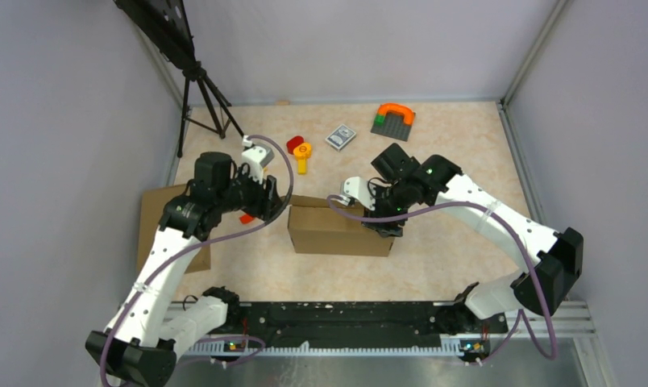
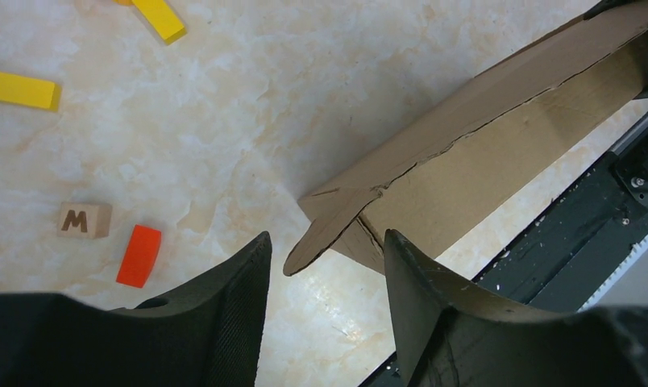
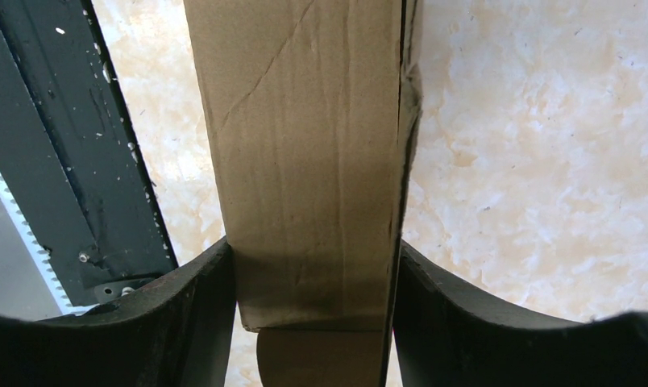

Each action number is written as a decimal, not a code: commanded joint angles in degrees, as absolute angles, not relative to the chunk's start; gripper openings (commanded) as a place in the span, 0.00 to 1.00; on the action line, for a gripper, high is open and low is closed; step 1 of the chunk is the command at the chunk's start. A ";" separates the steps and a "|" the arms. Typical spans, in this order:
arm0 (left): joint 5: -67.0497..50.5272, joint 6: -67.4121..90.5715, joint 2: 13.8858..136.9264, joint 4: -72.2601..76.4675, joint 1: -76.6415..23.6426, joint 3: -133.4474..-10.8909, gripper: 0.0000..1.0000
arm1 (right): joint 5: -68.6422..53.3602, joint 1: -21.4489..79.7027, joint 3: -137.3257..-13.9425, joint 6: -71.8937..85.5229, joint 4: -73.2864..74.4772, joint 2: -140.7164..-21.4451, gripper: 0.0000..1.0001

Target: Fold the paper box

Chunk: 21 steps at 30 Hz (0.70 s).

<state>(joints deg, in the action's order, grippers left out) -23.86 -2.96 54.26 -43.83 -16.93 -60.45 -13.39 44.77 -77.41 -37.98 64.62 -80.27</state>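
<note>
My right gripper (image 3: 313, 246) clamps the paper box (image 1: 341, 230) at its 3 o'clock end, steadying it while my half-wide left gripper (image 2: 327, 235) straddles the loose 9 o'clock flap (image 2: 334, 219).

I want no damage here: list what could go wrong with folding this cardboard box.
1. The open jaws of the left end effector straddle only the tip of the loose flap on the brown cardboard paper box; closing there may crumple it or slip off.
2. The right end effector clamps just one end of the box, so a push could pivot it.
3. The orange block and wooden M block lie close by and might be knocked.
</note>
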 commanded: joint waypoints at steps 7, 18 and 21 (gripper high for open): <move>-25.37 -2.06 55.70 -40.25 -18.09 -59.05 0.47 | -15.52 45.46 -79.04 -39.20 64.97 -79.98 0.58; -26.16 3.33 58.36 -41.90 -19.24 -61.52 0.14 | -15.75 45.47 -78.90 -39.20 64.78 -79.86 0.57; -27.48 6.60 60.39 -43.95 -19.20 -63.67 0.09 | -15.73 45.44 -78.77 -39.11 64.86 -79.89 0.57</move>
